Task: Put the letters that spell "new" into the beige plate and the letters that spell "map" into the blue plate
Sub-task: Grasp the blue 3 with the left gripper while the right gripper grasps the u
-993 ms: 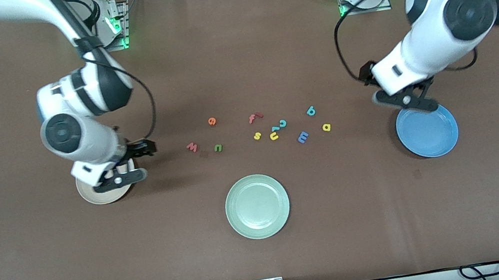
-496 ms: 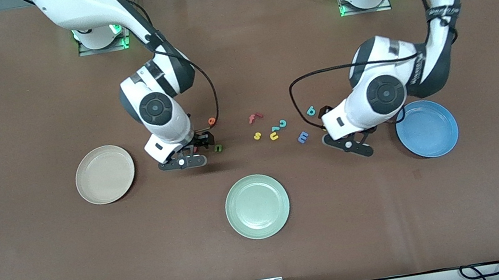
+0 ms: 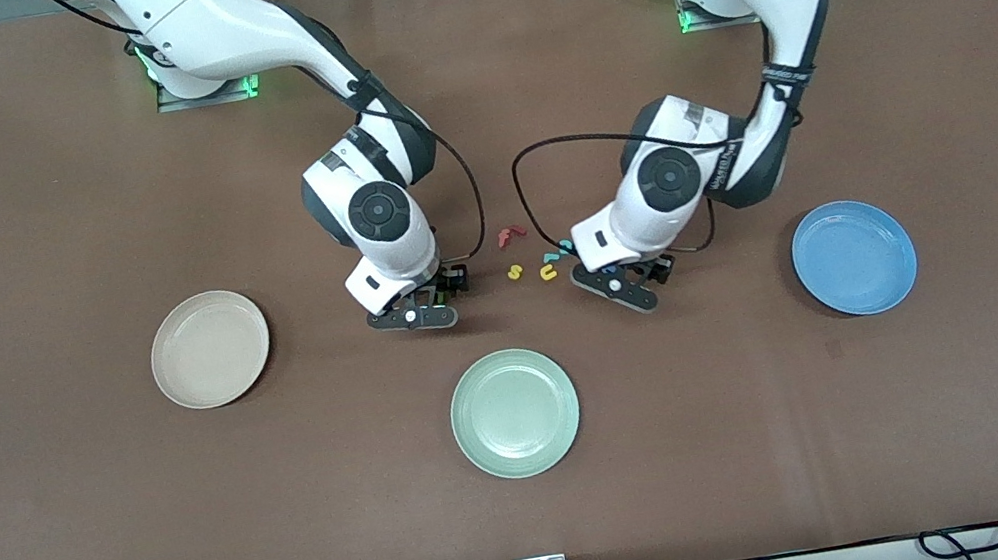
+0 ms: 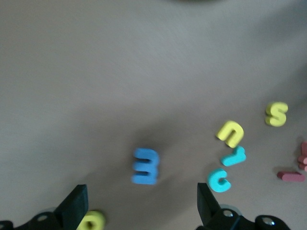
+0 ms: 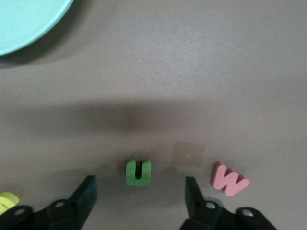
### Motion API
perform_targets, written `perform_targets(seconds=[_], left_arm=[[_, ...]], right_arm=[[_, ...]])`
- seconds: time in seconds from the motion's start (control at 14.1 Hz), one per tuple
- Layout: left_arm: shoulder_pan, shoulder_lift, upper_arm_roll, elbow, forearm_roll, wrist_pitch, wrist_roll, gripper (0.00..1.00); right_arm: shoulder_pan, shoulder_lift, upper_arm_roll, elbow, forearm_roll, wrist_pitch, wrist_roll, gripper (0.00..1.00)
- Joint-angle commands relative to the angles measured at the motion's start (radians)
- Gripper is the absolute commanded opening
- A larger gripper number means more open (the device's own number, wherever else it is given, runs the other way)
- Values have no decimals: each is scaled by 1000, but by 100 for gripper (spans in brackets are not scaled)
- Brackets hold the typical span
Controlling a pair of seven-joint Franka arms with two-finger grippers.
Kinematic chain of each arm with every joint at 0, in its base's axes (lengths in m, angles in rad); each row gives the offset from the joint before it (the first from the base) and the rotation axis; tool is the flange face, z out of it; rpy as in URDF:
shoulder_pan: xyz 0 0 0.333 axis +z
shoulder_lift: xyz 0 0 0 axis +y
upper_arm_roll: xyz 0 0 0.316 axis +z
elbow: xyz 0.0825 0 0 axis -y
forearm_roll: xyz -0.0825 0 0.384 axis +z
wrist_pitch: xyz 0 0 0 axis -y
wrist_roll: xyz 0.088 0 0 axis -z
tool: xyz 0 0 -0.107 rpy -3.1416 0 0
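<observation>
Front view: right gripper point(image 3: 412, 317) and left gripper point(image 3: 619, 290) hang over the letters, between beige plate point(image 3: 209, 349) and blue plate point(image 3: 853, 257).

Left wrist view: fingers apart, blue m point(image 4: 145, 166) between them.

Right wrist view: fingers apart, green n point(image 5: 138, 172) between them; w point(image 5: 229, 179) beside.

No readable writing.

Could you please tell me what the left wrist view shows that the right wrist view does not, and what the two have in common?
Only the left wrist view shows the blue m between the left end effector fingers, plus the yellow s, teal letters and red f.

Only the right wrist view shows the green n between the right end effector fingers, the pink w and the pale green plate.

Both show open fingers above a letter on the brown table.
</observation>
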Motion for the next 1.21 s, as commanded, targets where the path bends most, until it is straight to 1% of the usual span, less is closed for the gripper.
perform_targets(seconds=[0.0,0.14,0.28,0.35,0.43,0.5,0.57,0.64,0.71,0.78,0.92,1.06,1.13], left_arm=[[-28,-6,18,-38,17,28,-30,100],[-28,13,19,-38,18,64,-30,100],[-28,37,21,-36,18,111,-30,100],[-28,41,22,-36,29,127,-30,100],[-28,48,24,-29,67,127,-30,100],[-28,51,24,-23,108,128,-32,95],[-28,54,24,-23,124,130,-33,91],[-25,59,24,-23,127,137,-32,84],[-23,60,24,-24,127,142,-32,72],[-23,60,24,-24,129,142,-32,55],[-23,60,25,-23,129,144,-21,27],[-23,57,25,-26,130,142,-21,14],[-23,53,24,-26,130,137,-21,10]], right_arm=[[6,26,-10,21,-4,6,21,65],[6,38,-10,21,2,39,21,65],[6,46,-10,21,6,46,22,63],[7,47,-10,21,6,46,22,62],[10,47,-8,21,8,44,24,62],[9,49,-10,21,8,44,24,61],[10,50,-8,20,8,43,24,61],[10,52,-8,20,8,41,21,60],[9,52,-8,20,8,36,18,59],[10,52,-8,20,8,36,18,57],[10,52,-7,20,9,35,18,57],[17,52,-7,20,9,35,18,43],[17,52,-7,20,9,35,18,36]])
